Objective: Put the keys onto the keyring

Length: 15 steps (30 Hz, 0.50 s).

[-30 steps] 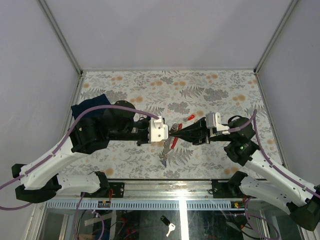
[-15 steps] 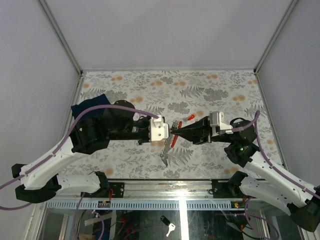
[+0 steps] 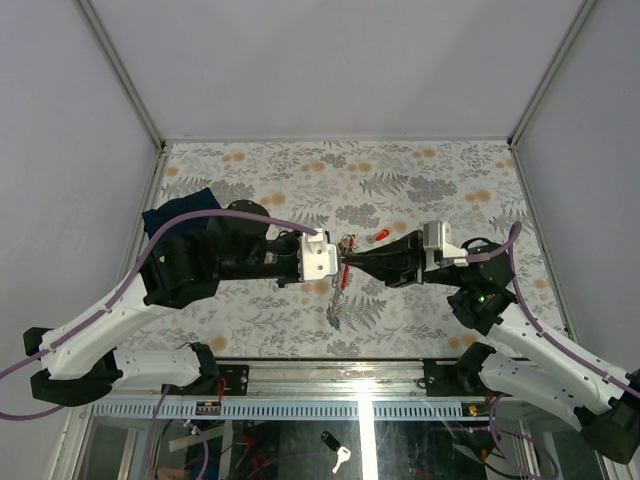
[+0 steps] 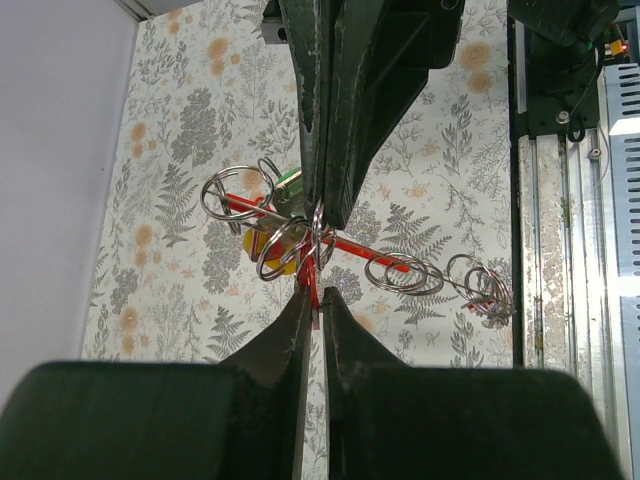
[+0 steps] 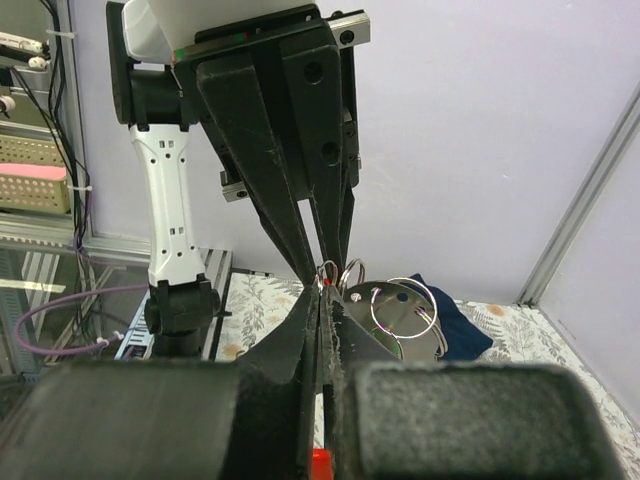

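Over the near half of the table (image 3: 250,175), the left gripper (image 3: 338,262) and the right gripper (image 3: 350,260) meet tip to tip in mid-air. The right jaws are pressed fully together, the left jaws almost so. From the left wrist, each appears to pinch the keyring (image 4: 317,235) from opposite ends, the left near where the red strap (image 4: 365,250) crosses and the right on the thin wire loop. Which strand each holds is hard to make out.

The keys (image 3: 333,316) already on the bunch dangle below the pinch, swinging free toward the near edge. The strap's long axis therefore runs roughly crosswise to the line of the two grippers.

Farther back, a loose red-tagged key (image 3: 381,235) lies on the table just beyond the right gripper's fingers, set on a slant. It lies on the right arm's side, so that arm looks better placed to fetch it.
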Each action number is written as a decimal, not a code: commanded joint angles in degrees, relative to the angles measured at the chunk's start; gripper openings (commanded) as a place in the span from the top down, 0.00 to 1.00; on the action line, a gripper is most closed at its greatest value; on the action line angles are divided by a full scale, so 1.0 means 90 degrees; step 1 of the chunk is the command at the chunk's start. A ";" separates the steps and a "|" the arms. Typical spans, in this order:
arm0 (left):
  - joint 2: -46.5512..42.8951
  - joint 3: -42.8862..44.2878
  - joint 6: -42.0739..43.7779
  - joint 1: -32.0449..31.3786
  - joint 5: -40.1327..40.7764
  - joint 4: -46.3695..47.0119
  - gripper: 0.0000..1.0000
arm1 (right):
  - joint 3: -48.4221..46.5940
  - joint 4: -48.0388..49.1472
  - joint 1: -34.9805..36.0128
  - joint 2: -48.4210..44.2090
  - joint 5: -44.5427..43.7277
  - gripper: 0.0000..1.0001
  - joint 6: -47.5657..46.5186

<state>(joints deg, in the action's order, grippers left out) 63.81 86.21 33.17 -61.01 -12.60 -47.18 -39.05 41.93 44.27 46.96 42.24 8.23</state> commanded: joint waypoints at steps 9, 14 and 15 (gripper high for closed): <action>-0.0243 -0.0391 -0.0033 0.0024 0.0839 0.0577 1.00 | -0.0123 0.1075 0.0049 -0.0265 -0.0838 1.00 0.0148; -0.0455 -0.0825 -0.0033 0.0014 0.1337 0.1339 1.00 | -0.0074 0.1335 0.0051 -0.0217 -0.1252 1.00 0.0389; -0.0498 -0.0941 -0.0033 0.0017 0.1439 0.1530 1.00 | -0.0053 0.1411 0.0047 -0.0194 -0.1337 1.00 0.0452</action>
<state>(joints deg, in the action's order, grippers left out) 61.21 81.03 33.17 -61.01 -5.52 -40.03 -38.57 43.83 44.36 46.94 36.12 10.11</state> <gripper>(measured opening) 0.021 0.011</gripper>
